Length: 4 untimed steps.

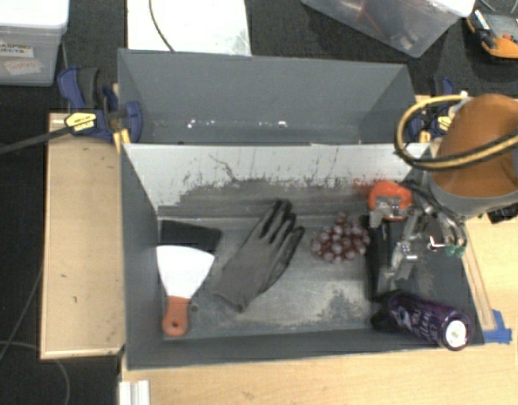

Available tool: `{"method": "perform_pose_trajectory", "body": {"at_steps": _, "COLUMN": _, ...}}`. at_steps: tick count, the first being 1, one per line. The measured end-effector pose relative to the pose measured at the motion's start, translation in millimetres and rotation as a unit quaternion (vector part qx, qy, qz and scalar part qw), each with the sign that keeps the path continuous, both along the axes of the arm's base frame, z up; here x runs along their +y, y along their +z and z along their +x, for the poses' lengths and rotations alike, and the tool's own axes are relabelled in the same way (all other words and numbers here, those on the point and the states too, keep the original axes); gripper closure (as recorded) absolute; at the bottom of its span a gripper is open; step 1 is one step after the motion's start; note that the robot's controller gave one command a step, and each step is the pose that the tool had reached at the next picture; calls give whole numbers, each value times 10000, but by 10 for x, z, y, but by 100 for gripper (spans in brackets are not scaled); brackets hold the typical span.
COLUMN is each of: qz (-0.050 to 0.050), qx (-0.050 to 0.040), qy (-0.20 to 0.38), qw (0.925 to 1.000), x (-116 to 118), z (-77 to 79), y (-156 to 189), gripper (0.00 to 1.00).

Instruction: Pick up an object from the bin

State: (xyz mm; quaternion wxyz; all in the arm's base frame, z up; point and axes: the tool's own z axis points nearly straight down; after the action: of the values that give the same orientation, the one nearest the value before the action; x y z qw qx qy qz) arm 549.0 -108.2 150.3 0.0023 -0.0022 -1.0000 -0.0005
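My gripper [400, 251] hangs low in the bin's right part, by the right wall. Just below it, in the front right corner, a dark purple bottle [421, 319] with a white cap lies on its side. To the gripper's left is a small bunch of dark red grapes [342, 239], apart from it. A small orange object [387, 197] sits right behind the gripper at the back wall. Nothing shows held in the gripper.
A grey work glove [255, 260] lies spread in the middle of the bin. At the left are a scraper [183, 275] with a white blade and orange handle, and a black block [191, 234] behind it.
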Motion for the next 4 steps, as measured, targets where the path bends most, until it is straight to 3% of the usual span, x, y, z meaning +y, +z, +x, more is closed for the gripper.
{"method": "perform_pose_trajectory", "body": {"at_steps": 1, "qz": -6, "qx": -37, "qy": 30, "qw": 10000, "x": 4, "z": 20, "y": 40, "gripper": 0}}
{"method": "perform_pose_trajectory", "body": {"at_steps": 2, "qz": -4, "qx": -51, "qy": 132, "qw": 9999, "x": 442, "z": 437, "y": -790, "gripper": 0}}
{"method": "perform_pose_trajectory", "body": {"at_steps": 3, "qz": -13, "qx": -86, "qy": -471, "qw": 9989, "x": 403, "z": 367, "y": -224, "gripper": 0}}
{"method": "perform_pose_trajectory", "body": {"at_steps": 4, "qz": -3, "qx": -45, "qy": -303, "qw": 9995, "x": 427, "z": 283, "y": -497, "gripper": 0}}
